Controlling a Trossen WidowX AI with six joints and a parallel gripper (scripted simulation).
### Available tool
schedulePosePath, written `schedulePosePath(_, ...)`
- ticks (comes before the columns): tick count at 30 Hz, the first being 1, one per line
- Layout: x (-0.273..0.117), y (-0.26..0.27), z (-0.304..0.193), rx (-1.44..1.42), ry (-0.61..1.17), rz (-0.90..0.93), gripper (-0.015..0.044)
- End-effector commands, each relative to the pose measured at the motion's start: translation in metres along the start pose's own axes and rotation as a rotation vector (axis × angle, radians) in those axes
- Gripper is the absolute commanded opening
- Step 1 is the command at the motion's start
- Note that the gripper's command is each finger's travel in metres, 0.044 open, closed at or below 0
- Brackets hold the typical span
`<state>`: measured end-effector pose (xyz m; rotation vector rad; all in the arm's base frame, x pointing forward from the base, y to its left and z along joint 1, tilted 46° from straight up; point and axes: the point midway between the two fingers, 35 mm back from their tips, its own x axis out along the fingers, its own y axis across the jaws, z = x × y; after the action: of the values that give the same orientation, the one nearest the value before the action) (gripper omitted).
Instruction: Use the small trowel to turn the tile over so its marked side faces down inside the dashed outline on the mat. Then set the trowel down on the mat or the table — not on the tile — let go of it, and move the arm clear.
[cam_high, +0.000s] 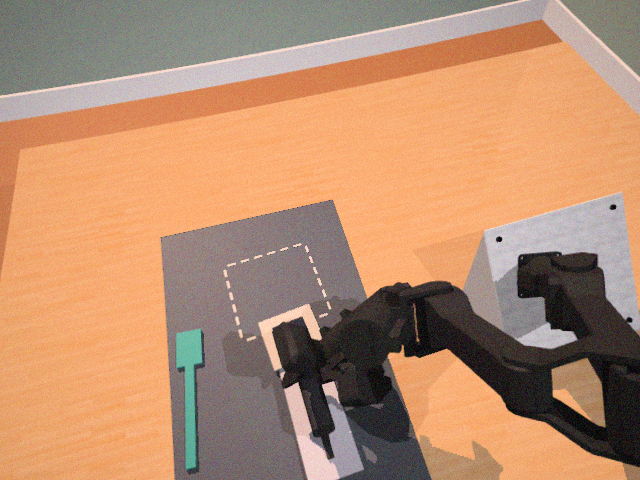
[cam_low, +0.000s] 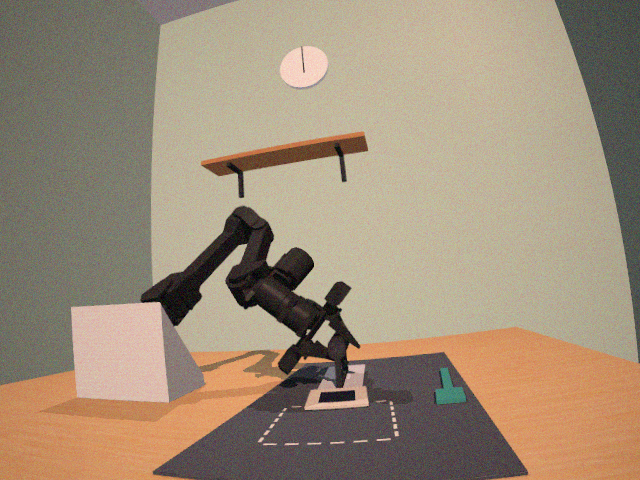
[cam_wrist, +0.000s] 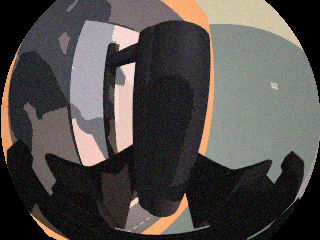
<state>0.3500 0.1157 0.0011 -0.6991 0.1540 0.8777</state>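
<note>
As tile (cam_high: 267, 335) (cam_low: 337, 396) is lying mark-up at outline's (cam_high: 304, 244) (cam_low: 337, 442) near edge, I'm gripping trowel (cam_high: 347, 445) (cam_low: 356, 373) (cam_wrist: 170, 110) by hndl, fingers (cam_high: 302, 356) (cam_low: 334, 353) clenched, | prob. aligning blade low to scoop under.

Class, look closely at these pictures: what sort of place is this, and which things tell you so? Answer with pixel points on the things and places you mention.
Probably a robotics practice room: a black robot arm (cam_high: 454, 320) (cam_low: 206, 258) on a wedge-shaped mount (cam_high: 563, 227) (cam_low: 118, 351), a mat (cam_high: 206, 289) (cam_low: 465, 439) marked with a dashed outline (cam_high: 266, 254) (cam_low: 397, 421), and a wall clock (cam_low: 303, 66).
</note>
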Motion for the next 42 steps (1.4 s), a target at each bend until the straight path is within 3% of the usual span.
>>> schedulePosePath(1,-0.003,-0.007,0.003,-0.047,0.034,-0.018,0.0000)
schedulePosePath(42,-0.035,-0.044,-0.055,-0.060,0.044,-0.019,0.0000)
